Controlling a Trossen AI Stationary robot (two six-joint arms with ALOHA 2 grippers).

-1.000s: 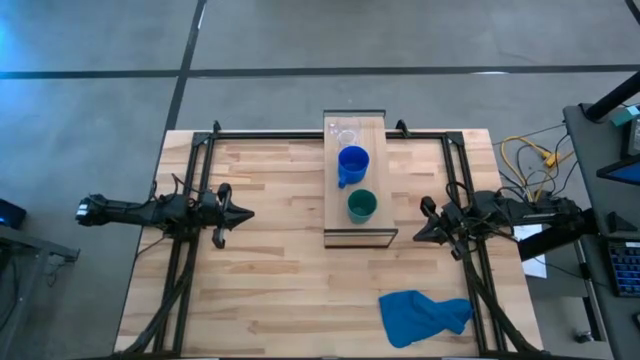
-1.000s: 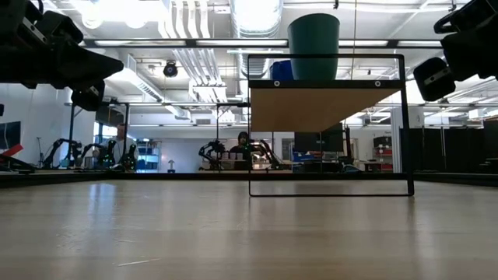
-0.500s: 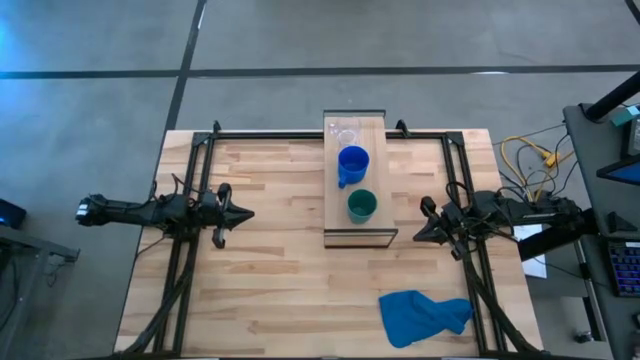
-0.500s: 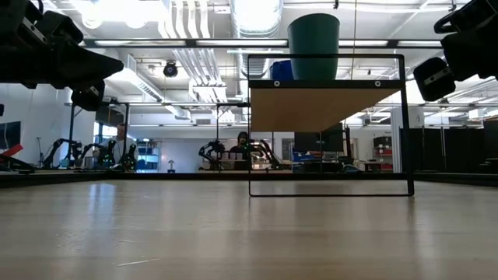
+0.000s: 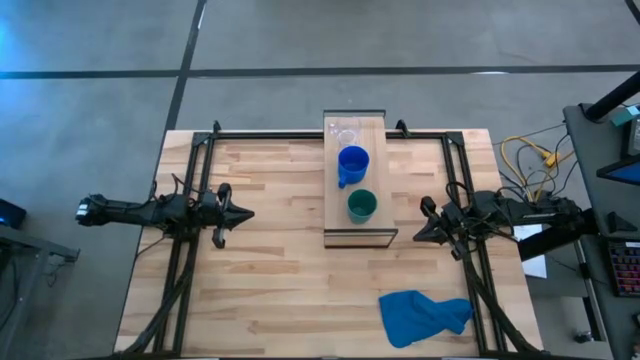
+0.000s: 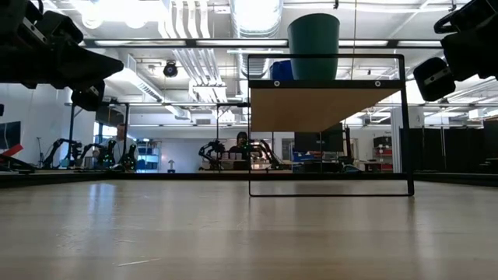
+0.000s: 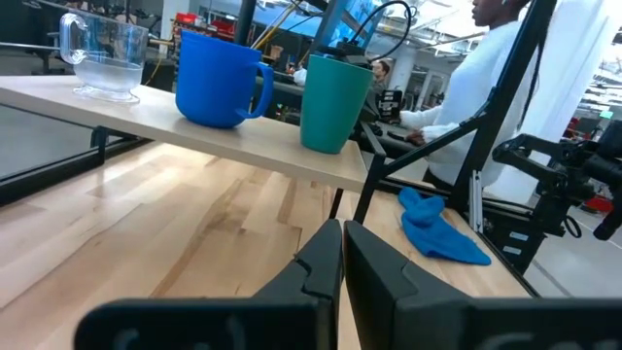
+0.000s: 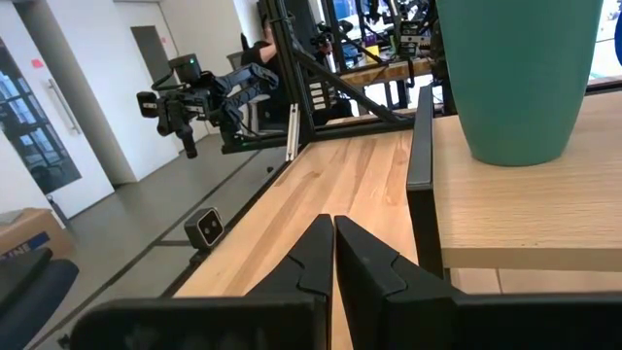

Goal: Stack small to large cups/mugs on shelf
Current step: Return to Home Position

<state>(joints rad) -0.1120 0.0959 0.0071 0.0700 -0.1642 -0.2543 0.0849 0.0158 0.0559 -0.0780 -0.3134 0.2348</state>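
Observation:
Three cups stand in a row on the raised shelf [image 5: 355,180]: the clear cup [image 5: 346,135] at its far end, the blue mug [image 5: 352,165] in the middle, the dark green cup [image 5: 361,205] nearest. Each rests on its base on the light-wood board. The left wrist view shows the clear cup [image 7: 102,58], blue mug [image 7: 222,80] and green cup [image 7: 333,102] side by side. My left gripper [image 5: 248,213] hovers shut at the table's left, pointing toward the shelf. My right gripper [image 5: 418,235] hovers shut at the table's right, close to the shelf's near end and the green cup [image 8: 520,78].
A crumpled blue cloth [image 5: 424,315] lies on the tabletop near the right near corner. Dark frame rails run along the table's left, right and far sides. A person in white [image 7: 486,97] stands beyond the table's right side. Bare wood lies between both grippers and the shelf.

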